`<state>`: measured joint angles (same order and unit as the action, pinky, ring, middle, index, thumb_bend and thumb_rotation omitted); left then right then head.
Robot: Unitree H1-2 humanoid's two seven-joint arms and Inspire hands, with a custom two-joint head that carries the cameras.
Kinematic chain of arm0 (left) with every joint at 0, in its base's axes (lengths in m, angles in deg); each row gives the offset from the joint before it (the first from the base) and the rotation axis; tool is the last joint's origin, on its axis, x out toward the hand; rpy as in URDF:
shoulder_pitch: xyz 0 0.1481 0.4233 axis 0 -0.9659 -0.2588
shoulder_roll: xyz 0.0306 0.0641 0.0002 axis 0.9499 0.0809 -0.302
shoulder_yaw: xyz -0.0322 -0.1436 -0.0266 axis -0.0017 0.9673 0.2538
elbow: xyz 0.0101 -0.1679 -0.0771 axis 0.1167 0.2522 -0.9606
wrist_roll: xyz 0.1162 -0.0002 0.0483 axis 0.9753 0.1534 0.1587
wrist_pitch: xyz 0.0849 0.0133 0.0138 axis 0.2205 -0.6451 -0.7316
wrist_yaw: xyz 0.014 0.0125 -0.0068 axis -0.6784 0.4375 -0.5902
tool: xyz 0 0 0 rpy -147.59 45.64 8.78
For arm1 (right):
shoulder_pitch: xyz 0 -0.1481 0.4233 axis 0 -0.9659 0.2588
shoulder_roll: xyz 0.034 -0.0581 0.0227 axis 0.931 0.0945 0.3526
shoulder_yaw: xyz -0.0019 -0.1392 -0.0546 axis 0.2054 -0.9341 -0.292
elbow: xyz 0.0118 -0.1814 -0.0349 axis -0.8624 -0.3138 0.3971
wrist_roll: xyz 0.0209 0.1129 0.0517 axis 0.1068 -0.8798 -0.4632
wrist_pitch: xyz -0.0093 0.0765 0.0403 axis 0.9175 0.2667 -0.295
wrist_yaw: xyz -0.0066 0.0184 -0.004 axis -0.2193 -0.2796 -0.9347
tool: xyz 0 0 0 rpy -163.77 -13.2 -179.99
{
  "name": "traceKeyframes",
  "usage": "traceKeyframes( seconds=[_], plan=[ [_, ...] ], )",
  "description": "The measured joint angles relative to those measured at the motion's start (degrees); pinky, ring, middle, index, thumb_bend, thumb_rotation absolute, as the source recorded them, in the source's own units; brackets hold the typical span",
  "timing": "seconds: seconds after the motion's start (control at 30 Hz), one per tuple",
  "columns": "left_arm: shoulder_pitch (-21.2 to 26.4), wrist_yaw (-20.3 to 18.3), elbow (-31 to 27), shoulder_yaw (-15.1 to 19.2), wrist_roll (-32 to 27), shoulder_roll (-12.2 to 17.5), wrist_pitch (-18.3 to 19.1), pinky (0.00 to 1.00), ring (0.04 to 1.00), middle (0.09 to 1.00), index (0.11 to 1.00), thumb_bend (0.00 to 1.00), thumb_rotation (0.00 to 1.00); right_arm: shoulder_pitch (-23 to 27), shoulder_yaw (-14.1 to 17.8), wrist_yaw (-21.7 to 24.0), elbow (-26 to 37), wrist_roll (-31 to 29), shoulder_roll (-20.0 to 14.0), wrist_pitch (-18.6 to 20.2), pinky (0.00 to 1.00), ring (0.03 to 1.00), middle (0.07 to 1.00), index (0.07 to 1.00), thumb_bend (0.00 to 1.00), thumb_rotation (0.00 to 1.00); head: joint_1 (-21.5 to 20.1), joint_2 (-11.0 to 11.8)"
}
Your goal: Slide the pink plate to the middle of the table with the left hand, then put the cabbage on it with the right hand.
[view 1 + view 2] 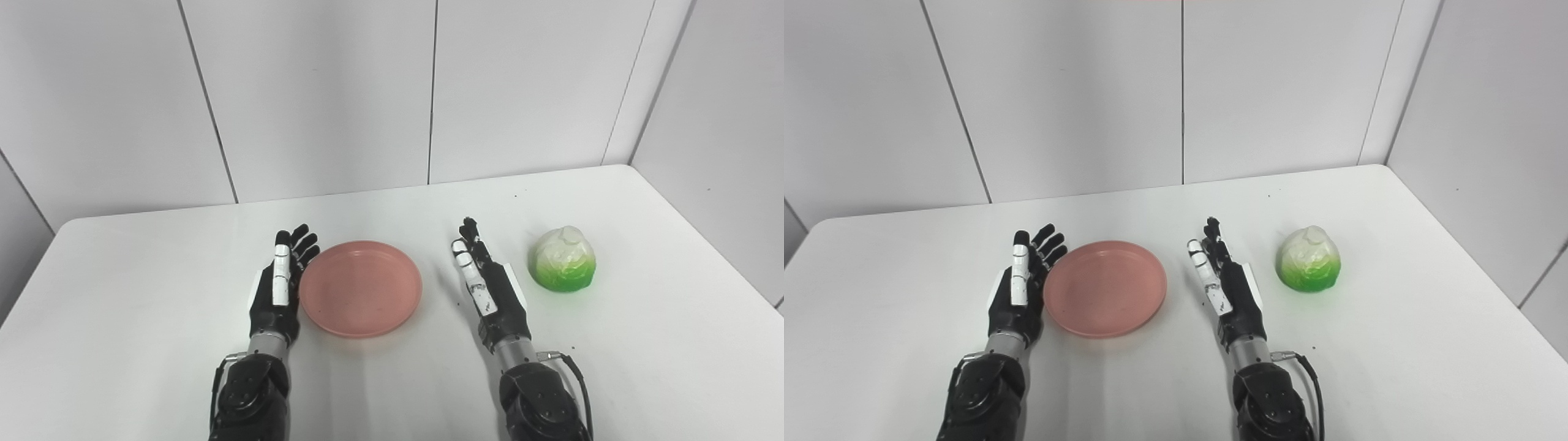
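The pink plate [360, 288] lies flat near the middle of the white table [153, 257]. My left hand [278, 285] is open, fingers straight, on edge against the plate's left rim. The cabbage [563, 260], white on top and green below, stands on the table to the right. My right hand [487, 285] is open and empty, fingers straight, between the plate and the cabbage and touching neither. The same things show in the right eye view: plate [1105, 288], left hand [1020, 288], cabbage [1309, 260], right hand [1226, 285].
White wall panels [318, 92] stand behind the table's far edge, and a wall [723, 122] runs close along its right edge. A cable [576, 373] loops off my right wrist.
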<state>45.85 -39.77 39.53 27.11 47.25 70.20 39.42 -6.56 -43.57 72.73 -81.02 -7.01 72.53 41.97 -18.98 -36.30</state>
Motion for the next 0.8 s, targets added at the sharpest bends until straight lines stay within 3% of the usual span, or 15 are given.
traceKeyframes(
  seconds=[0.1, 0.13, 0.23, 0.27, 0.37, 0.53, 0.8],
  plan=[
    [0.2, -0.5, 1.0, 0.0, -0.1, 0.1, -1.2, 0.89, 0.887, 0.868, 0.83, 0.76, 0.98, 0.3, -0.7, -1.4, 4.4, 5.6, -1.4, 1.2, 0.96, 0.968, 0.967, 0.976, 0.65, 0.79, -0.1, 0.2],
    [0.3, -0.7, 1.3, 0.1, -0.1, 0.1, -1.5, 0.9, 0.89, 0.869, 0.831, 0.75, 0.98, 0.9, -0.8, -1.9, 6.0, 7.7, -1.9, 2.2, 0.87, 0.931, 0.936, 0.968, 0.65, 0.79, -0.2, 0.4],
    [0.9, -1.0, 2.4, 0.4, -0.7, 0.1, -1.7, 0.89, 0.885, 0.863, 0.828, 0.74, 0.97, 3.2, -2.0, -0.2, 12.5, 15.7, -6.8, 10.8, 0.83, 0.895, 0.901, 0.933, 0.67, 0.73, -0.6, 0.4],
    [0.9, -1.1, 2.4, 0.5, -1.0, 0.2, -1.8, 0.89, 0.886, 0.867, 0.831, 0.74, 0.98, 4.2, -2.2, 1.0, 14.5, 17.5, -9.0, 13.6, 0.79, 0.856, 0.878, 0.878, 0.66, 0.56, -1.3, 0.3],
    [0.9, -1.2, 3.0, 0.5, -1.1, 0.4, -2.9, 0.89, 0.886, 0.87, 0.831, 0.75, 0.98, 7.2, -1.6, 4.2, 18.4, 20.4, -14.4, 20.6, 0.72, 0.797, 0.847, 0.828, 0.7, 0.34, -1.8, 0.2],
    [1.3, -2.4, 4.0, 0.5, -1.3, 0.4, -3.5, 0.9, 0.894, 0.876, 0.844, 0.76, 0.97, 9.9, -2.6, 10.9, 18.9, 24.2, -24.1, 25.3, 0.73, 0.827, 0.858, 0.849, 0.78, 0.34, -2.1, -0.2],
    [2.5, -2.5, 6.5, 1.2, -1.3, 0.5, -5.8, 0.89, 0.878, 0.859, 0.822, 0.78, 0.96, 12.6, -3.5, 21.6, 16.8, 29.3, -35.4, 25.9, 0.77, 0.906, 0.925, 0.875, 0.93, 0.37, -4.5, 0.2]
  ],
)
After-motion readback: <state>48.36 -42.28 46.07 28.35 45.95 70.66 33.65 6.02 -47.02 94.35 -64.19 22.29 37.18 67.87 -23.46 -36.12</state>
